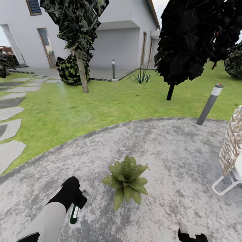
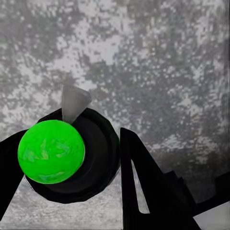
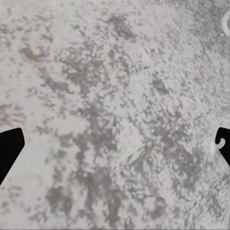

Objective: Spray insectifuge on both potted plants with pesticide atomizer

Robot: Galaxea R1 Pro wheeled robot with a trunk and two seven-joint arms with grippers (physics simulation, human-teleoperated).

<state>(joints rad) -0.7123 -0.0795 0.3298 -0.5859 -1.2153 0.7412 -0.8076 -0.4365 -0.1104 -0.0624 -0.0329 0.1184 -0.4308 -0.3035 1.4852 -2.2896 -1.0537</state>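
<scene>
A grey bollard lamp [image 1: 209, 104] is seen leaning at about two o'clock on the paving's edge. A wicker chair [image 1: 232, 148] is placed at three o'clock. Pale stepping stones [image 1: 10, 129] are laid at nine o'clock. A white house [image 1: 117, 33] is set at twelve o'clock behind a dark-leaved tree [image 1: 78, 30].

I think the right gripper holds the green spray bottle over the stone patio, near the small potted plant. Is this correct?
Not quite: the left gripper holds the pesticide atomizer, not the right. The head view shows it in the left arm's grip over the patio, near the potted plant. In the right wrist view, the right gripper is open over bare stone.
</scene>
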